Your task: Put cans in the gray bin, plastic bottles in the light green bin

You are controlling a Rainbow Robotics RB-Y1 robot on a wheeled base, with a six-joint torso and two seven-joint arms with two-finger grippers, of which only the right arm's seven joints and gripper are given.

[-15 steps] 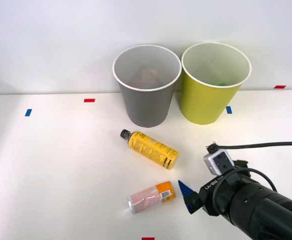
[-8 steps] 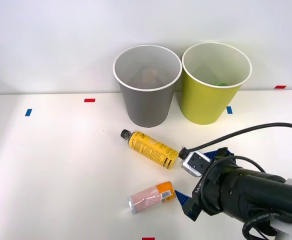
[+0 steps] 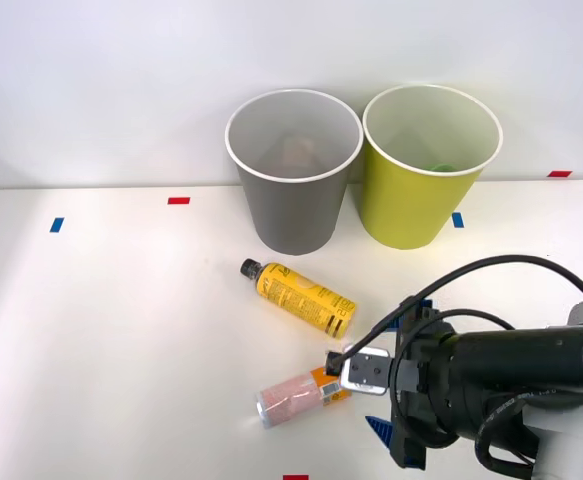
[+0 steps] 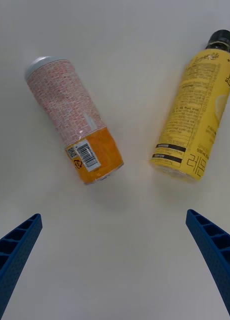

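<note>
White desk (image 3: 101, 330) carries everything; gray bin (image 3: 293, 190) and light green bin (image 3: 421, 190) stand upright side by side at its far edge, something pale low inside the gray one and something green inside the green one, can't tell what. Yellow plastic bottle (image 3: 297, 297) lies on its side in front of the gray bin, pink-orange can (image 3: 301, 394) on its side nearer the robot; neither binned, so both drops look left to do. Right gripper (image 4: 115, 260) sits beside the can's orange end, blue fingers (image 4: 15, 250) spread wide, holding nothing; grasp not yet made.
</note>
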